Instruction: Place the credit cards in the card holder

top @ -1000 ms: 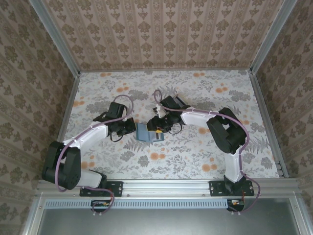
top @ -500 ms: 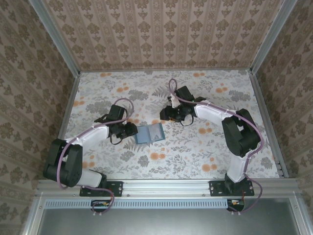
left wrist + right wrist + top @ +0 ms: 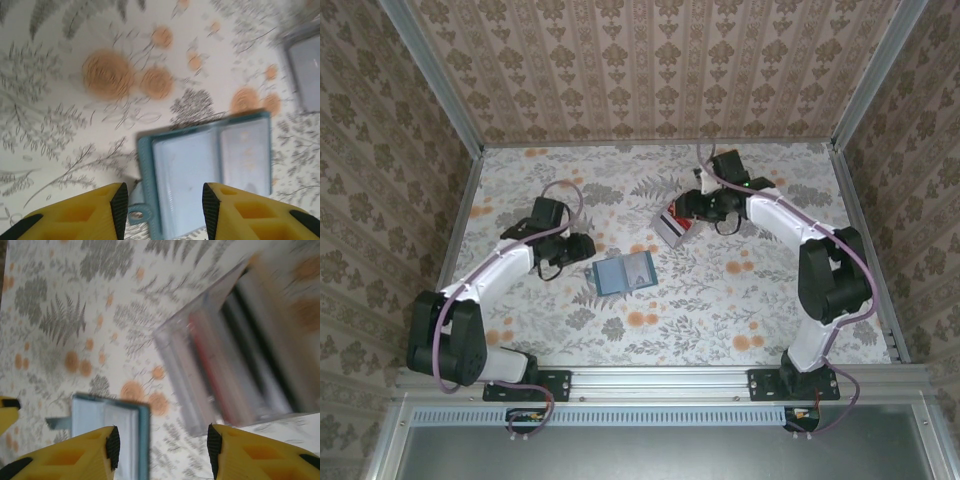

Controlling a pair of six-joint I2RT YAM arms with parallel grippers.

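One card holder, teal with a paler grey inside, is seen lying open on the floral bench, just beside the left tool. One pile of credit cards, grey-white and red, is laid near the right tool; their number cannot be told. Both tools are held with fingers apart.

A robot test booth rather than a home: patterned wallpaper lines walls set in bare aluminium framing. The floral-covered table has a left arm and a right arm bolted to a metal rail.
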